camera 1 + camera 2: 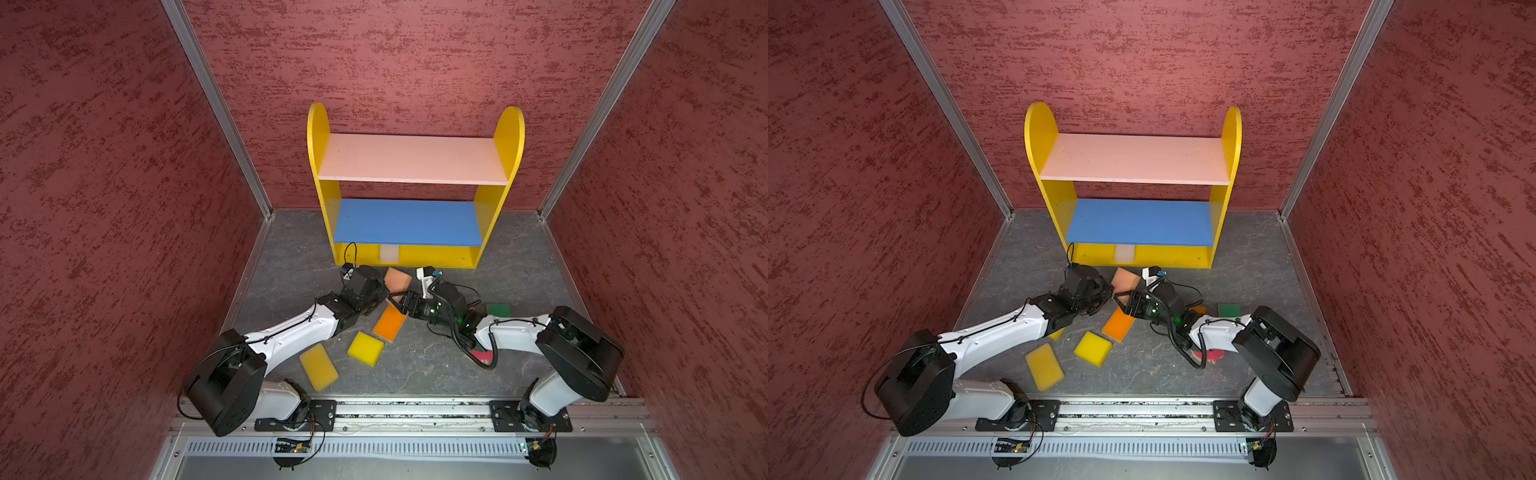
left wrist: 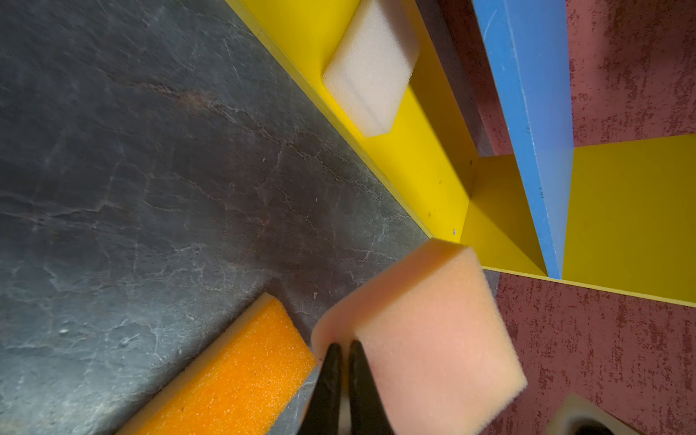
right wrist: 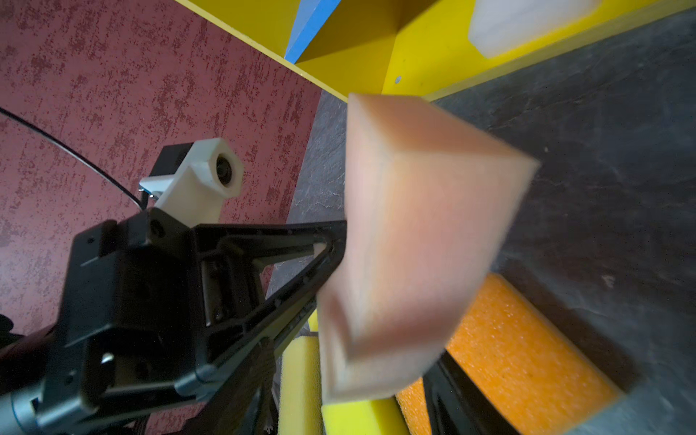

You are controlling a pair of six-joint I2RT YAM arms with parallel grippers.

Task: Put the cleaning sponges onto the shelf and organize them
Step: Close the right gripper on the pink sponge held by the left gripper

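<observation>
The shelf (image 1: 318, 137) (image 1: 1038, 137) stands at the back wall, a cream sponge (image 1: 389, 252) (image 2: 371, 71) on its bottom board. In front of it my left gripper (image 1: 384, 292) (image 2: 343, 344) is shut on a corner of the peach sponge (image 1: 398, 279) (image 1: 1125, 279) (image 2: 422, 331), held off the floor. My right gripper (image 1: 395, 302) (image 3: 350, 376) stands open, its jaws wide on either side of the peach sponge's (image 3: 422, 233) near end. An orange sponge (image 1: 390, 323) (image 3: 519, 346) lies below both grippers.
Two yellow sponges (image 1: 365, 348) (image 1: 318, 366) lie on the grey floor near the left arm. A green sponge (image 1: 498, 309) and a pink one (image 1: 482, 356), partly hidden, lie by the right arm. Red walls close in both sides.
</observation>
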